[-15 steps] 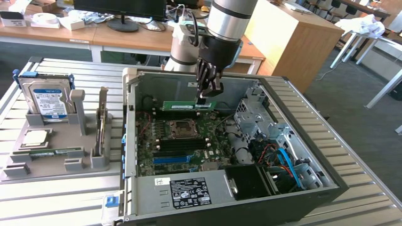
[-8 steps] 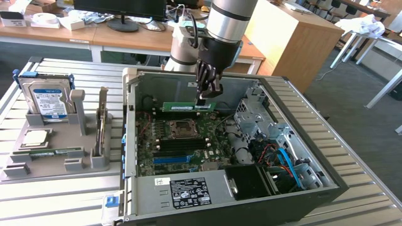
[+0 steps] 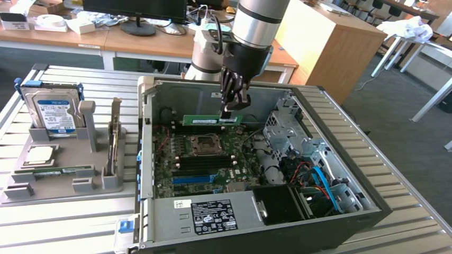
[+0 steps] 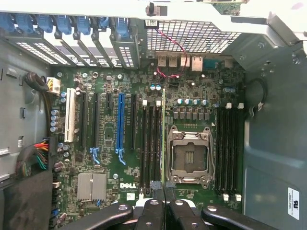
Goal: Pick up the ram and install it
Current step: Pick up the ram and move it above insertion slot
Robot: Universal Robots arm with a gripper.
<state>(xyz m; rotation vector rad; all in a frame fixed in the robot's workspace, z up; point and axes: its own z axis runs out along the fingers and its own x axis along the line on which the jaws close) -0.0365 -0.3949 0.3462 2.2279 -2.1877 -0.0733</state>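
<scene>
holding the ram (image 3: 203, 120) pinched in the nearly closed end effector (image 3: 232, 112), exterior view, over the motherboard (image 3: 185, 159) inside the open case (image 3: 183, 99) | wrist view: end effector (image 4: 164, 197) clamps ram (image 4: 163, 134) edge-on, just beside memory slots (image 4: 151, 139)

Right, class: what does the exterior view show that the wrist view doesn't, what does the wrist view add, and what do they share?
Exterior view adds: the arm, and a grey stand on the exterior view's left holding a hard drive and a processor chip. Wrist view adds: the Dell logo and the vent grille. Shared: the end effector shut on the ram, above the motherboard, near the empty processor socket.
</scene>
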